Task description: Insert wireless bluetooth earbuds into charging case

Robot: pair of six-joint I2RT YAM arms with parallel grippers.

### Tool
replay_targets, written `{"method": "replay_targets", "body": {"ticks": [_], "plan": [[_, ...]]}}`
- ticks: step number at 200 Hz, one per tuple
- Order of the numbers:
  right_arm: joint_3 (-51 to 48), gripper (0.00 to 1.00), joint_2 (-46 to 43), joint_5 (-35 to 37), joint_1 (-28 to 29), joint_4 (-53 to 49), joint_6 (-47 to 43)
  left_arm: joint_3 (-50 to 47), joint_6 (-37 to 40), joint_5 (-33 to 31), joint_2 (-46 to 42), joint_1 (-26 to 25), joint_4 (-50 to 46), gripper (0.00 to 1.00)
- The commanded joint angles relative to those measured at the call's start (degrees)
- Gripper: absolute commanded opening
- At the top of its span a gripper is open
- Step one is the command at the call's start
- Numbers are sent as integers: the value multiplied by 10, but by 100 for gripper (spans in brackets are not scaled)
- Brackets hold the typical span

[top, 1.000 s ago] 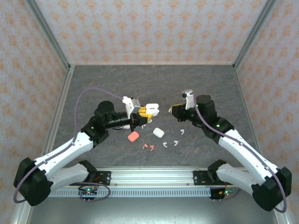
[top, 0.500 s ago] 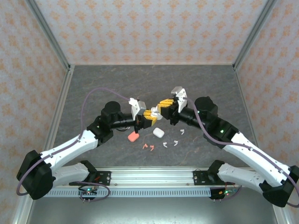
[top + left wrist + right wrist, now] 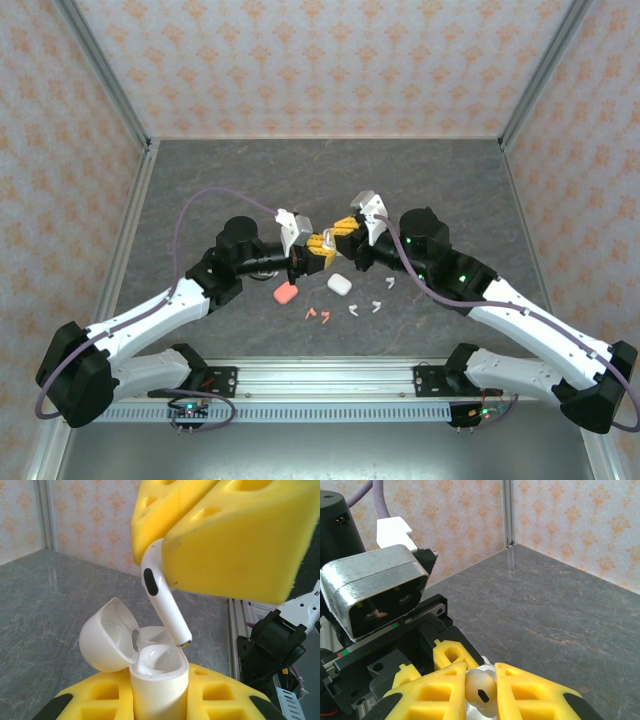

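In the left wrist view, my left gripper [image 3: 159, 702] is shut on an open white charging case [image 3: 159, 682], held upright with its lid [image 3: 107, 637] swung back to the left. My right gripper [image 3: 481, 692] is shut on the head of a white earbud [image 3: 481, 694]. That earbud [image 3: 162, 597] hangs stem-down from the right gripper's yellow fingers [image 3: 225, 540], its tip just above the case's right-hand socket. From above, the left gripper [image 3: 318, 248] and right gripper [image 3: 345, 231] meet over the middle of the table.
On the table below lie a closed white case [image 3: 339, 284], a salmon-pink case [image 3: 286, 292], two pink earbuds [image 3: 317, 315] and three loose white earbuds [image 3: 354, 309]. The left arm's wrist camera housing [image 3: 375, 587] sits close in front of the right gripper.
My right gripper has swung left with the earbud, from well apart to right above the case. The left gripper shifted slightly right, still holding the open case.
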Motion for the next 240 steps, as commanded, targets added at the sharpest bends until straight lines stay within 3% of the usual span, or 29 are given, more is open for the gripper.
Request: {"method": "replay_targets", "body": {"ticks": [1, 154, 176, 206, 240], "plan": [[-5, 18, 0, 9, 4, -5, -8, 15, -2, 5, -10, -6, 27, 0], [-16, 18, 10, -52, 4, -17, 19, 13, -2, 3, -15, -7, 27, 0], [-6, 24, 6, -54, 4, -37, 24, 12, 1, 1, -18, -6, 25, 0], [24, 41, 8, -59, -1, -60, 36, 11, 4, -2, -18, -7, 23, 0], [66, 48, 1, -56, -20, -87, 53, 10, 6, -7, -20, -7, 20, 0]]}}
